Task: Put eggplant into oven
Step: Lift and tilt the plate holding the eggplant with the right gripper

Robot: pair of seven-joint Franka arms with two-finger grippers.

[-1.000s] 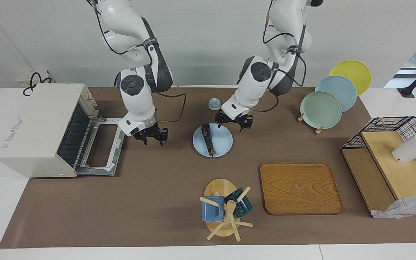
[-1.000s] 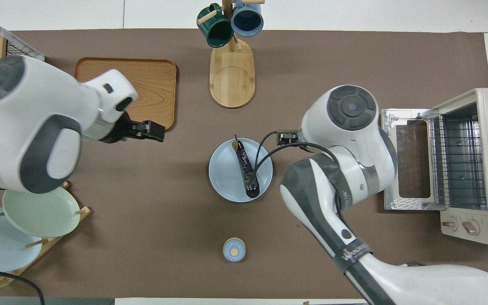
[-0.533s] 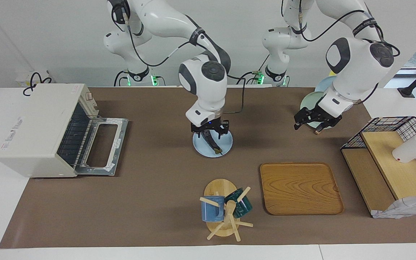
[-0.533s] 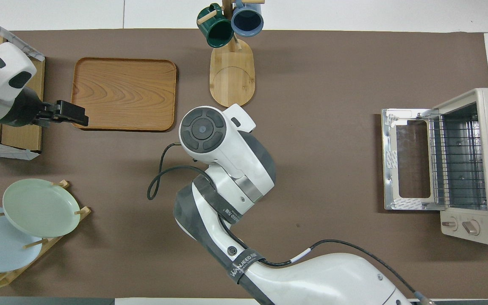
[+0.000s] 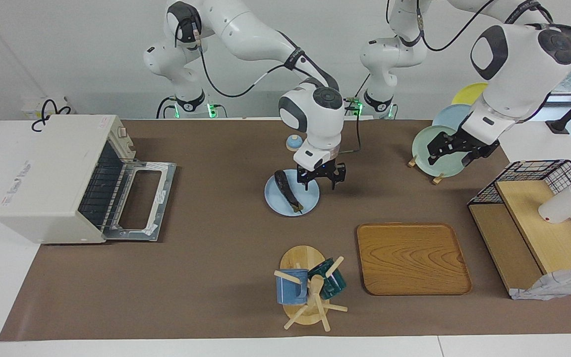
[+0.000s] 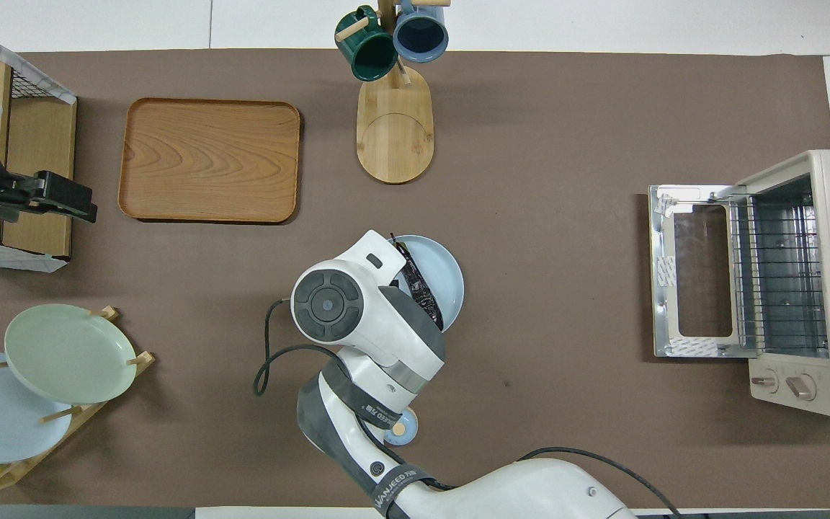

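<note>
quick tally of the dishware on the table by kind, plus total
Plates: 4, three in the rack, pale green, blue and yellow, plus the light blue plate under the eggplant.
Mugs: 2, blue and dark green, on the wooden stand.
Total: 6

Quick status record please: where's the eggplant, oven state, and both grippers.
eggplant: lying on the light blue plate, mid-table, not held
oven: at the right arm's end of the table, door folded down open, rack bare
right gripper: over the plate's edge beside the eggplant, fingers open, nothing in them
left gripper: waiting, raised near the plate rack
</note>
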